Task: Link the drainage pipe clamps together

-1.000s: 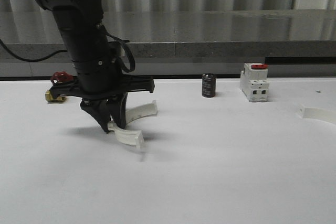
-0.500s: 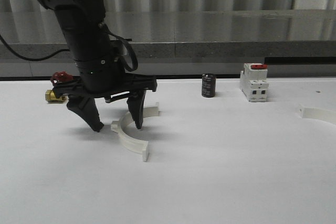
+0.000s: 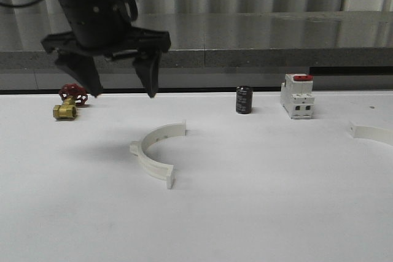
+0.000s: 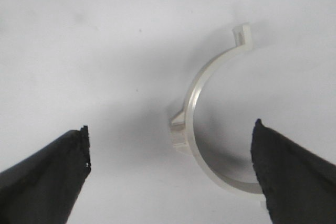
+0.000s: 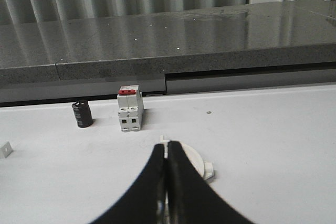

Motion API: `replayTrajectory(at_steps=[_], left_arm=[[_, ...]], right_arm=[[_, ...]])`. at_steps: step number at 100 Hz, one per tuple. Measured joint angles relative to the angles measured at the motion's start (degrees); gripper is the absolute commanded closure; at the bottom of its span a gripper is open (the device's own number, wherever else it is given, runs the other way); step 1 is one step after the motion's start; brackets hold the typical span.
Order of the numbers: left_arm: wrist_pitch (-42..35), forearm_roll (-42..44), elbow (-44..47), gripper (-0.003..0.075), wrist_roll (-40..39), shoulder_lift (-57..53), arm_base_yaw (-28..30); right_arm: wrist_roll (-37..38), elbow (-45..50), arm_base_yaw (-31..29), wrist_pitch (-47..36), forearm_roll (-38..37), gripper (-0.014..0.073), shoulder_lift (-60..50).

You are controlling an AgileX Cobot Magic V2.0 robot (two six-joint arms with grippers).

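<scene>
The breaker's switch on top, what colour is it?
Red, on the white breaker; the front view shows the switch best.

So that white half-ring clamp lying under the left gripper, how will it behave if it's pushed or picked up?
The clamp half looks like thin rigid plastic, so probably light and stiff. Lying flat on the smooth table, it would likely slide or spin rather than roll. Its narrow curved band may slip between fingertips.

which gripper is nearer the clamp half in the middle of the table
Left. The left gripper hangs open above that clamp half; the right gripper is shut by the other half.
</scene>
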Motion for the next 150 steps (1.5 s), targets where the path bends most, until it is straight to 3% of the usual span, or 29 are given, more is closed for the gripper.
replayTrajectory(at_steps=[30,43,70,84,118,141,150], left_arm=[[-0.8,5.1,5.9,0.011,2.2,-14.5,4.1],[-2.5,4.8,11.1,0.0111,5.1,-22.2,9.8],[-5.6,-4.8,24.6,0.0111,17.2,-38.8,23.5],[-7.2,-5.6,32.1,0.0111,19.1,-48.0,27.7],[-11.7,-9.4,50.8,0.0112,19.5,-74.4,28.2],[-11.1,-9.8,57.1,0.0118,19.5,-90.2,28.2],[-10.4,-9.8,58.2,0.0164,19.5,-94.1,28.2]], right_arm=[[0.0,0.0,0.0,0.0,0.0,0.0662,0.0],[0.0,0.0,0.0,0.0,0.0,0.0662,0.0],[0.0,0.0,0.0,0.0,0.0,0.0662,0.0],[0.0,0.0,0.0,0.0,0.0,0.0662,0.0],[0.0,0.0,0.0,0.0,0.0,0.0662,0.0],[0.0,0.0,0.0,0.0,0.0,0.0662,0.0],[0.0,0.0,0.0,0.0,0.0,0.0662,0.0]])
